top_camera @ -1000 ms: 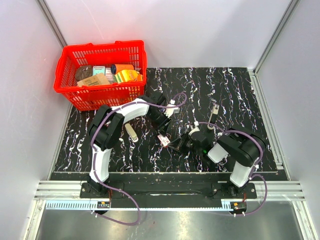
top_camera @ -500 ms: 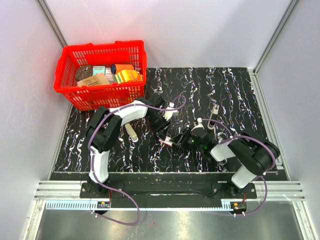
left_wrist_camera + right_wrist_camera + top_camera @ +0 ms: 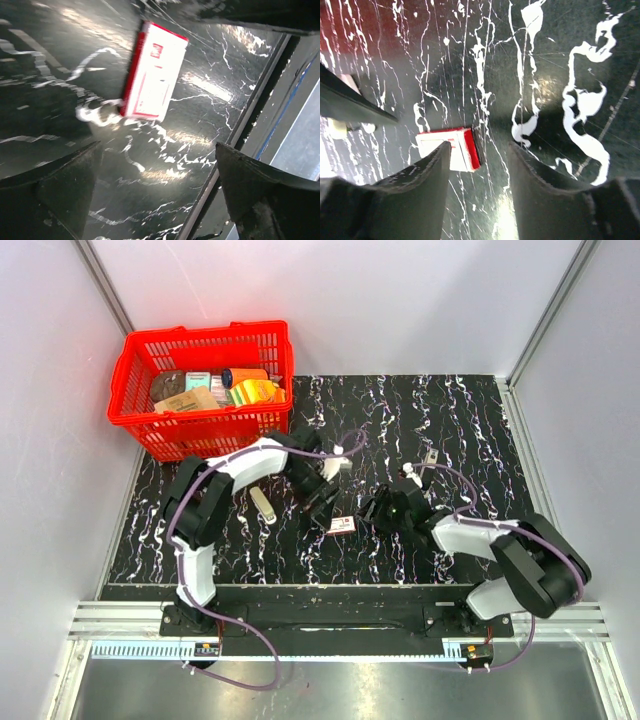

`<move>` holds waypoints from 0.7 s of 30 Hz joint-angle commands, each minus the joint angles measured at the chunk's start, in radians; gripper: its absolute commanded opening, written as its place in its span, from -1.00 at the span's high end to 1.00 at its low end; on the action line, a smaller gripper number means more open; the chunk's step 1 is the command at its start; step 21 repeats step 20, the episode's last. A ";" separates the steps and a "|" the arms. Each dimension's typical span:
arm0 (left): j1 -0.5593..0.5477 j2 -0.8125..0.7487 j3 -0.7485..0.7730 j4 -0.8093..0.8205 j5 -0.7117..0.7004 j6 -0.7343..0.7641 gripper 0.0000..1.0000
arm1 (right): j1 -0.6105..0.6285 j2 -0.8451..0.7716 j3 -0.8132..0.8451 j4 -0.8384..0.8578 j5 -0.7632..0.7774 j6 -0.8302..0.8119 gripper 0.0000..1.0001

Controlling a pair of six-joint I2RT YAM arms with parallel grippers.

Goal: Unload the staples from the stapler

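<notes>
Stapler (image 3: 342,526): lying flat on the black marbled table (image 3: 470,420), in the gap between my two arms, with nothing holding it. It's the little red-and-white block, or at least that's what I take it for. The top cam is too coarse to show a hinge or a staple tray.
Long axis: roughly left-right across the table from above, tipped a bit.
Left gripper (image 3: 320,502): fingers spread wide with nothing between them. On its wrist cam the block sits out ahead of the fingertips, clear of both, with its length running away from the gripper.
Right gripper (image 3: 383,512): fingers also apart, just the block's red end in the gap. On its wrist cam the block pokes out from behind one fingertip, so it's partly in the gap, not all in it. Can't tell if it's touching.
Nearer arm: right, I reckon, though both are close.
Next move (my guess): whichever arm goes in has to straddle the short width. That means a sideways shift for the right arm, or a reach forward for the left.
</notes>
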 commanded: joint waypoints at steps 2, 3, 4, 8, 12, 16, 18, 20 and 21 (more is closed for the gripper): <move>0.121 -0.184 0.122 -0.037 -0.054 0.017 -0.98 | -0.006 -0.158 0.081 -0.284 0.086 -0.154 -0.28; 0.128 -0.225 0.127 -0.040 -0.074 0.017 -0.98 | -0.006 -0.192 0.104 -0.345 0.108 -0.174 -0.57; 0.135 -0.271 0.123 -0.038 -0.105 0.015 -0.98 | -0.005 -0.225 0.122 -0.395 0.123 -0.199 -0.84; 0.137 -0.455 0.045 0.007 -0.301 0.009 -0.98 | -0.005 -0.319 0.226 -0.551 0.152 -0.278 -0.99; 0.142 -0.630 -0.057 0.100 -0.502 -0.027 -0.98 | -0.005 -0.370 0.312 -0.647 0.142 -0.349 -0.99; 0.174 -0.742 -0.132 0.153 -0.630 -0.119 -0.98 | -0.005 -0.393 0.371 -0.691 0.125 -0.394 -0.99; 0.204 -0.776 -0.176 0.170 -0.642 -0.136 -0.98 | -0.005 -0.391 0.398 -0.716 0.128 -0.412 -0.99; 0.227 -0.784 -0.183 0.146 -0.613 -0.138 -0.98 | -0.006 -0.402 0.418 -0.728 0.129 -0.438 -0.99; 0.227 -0.784 -0.183 0.146 -0.613 -0.138 -0.98 | -0.006 -0.402 0.418 -0.728 0.129 -0.438 -0.99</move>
